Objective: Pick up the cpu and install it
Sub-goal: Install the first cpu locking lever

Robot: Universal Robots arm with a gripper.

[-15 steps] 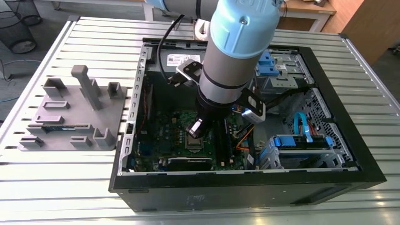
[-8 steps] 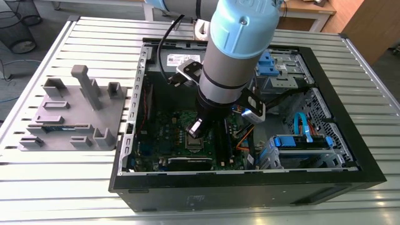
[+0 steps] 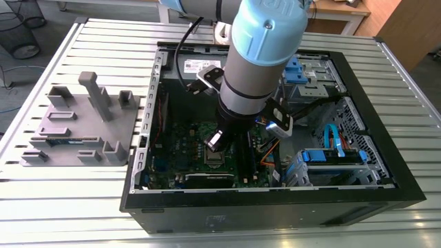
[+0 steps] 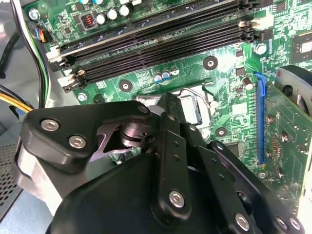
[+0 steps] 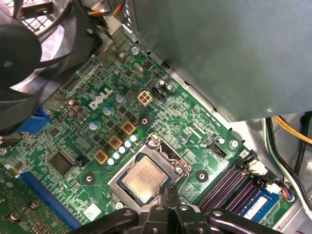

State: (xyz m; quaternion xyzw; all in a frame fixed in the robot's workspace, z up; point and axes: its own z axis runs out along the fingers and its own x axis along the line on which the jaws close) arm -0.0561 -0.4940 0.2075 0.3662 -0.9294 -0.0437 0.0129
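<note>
The cpu point(image 5: 145, 179) lies flat in the motherboard socket point(image 5: 168, 158), its silver top facing up inside the metal frame. In the first wrist view my gripper point(image 5: 169, 199) hangs just over the socket's edge beside the chip, its two fingers pressed together with nothing between them. In the second wrist view the black finger links point(image 4: 168, 146) meet over the socket point(image 4: 191, 106). In the exterior view the gripper point(image 3: 216, 142) reaches down into the open computer case point(image 3: 276, 206), right above the green motherboard point(image 3: 186, 139).
Black memory slots point(image 4: 161, 44) run beside the socket. A big grey metal box point(image 5: 219, 53) and a black fan point(image 5: 29, 58) flank the board. Blue drive brackets point(image 3: 331, 155) and cables fill the case's right. A grey fixture tray point(image 3: 76, 129) sits at the exterior view's left.
</note>
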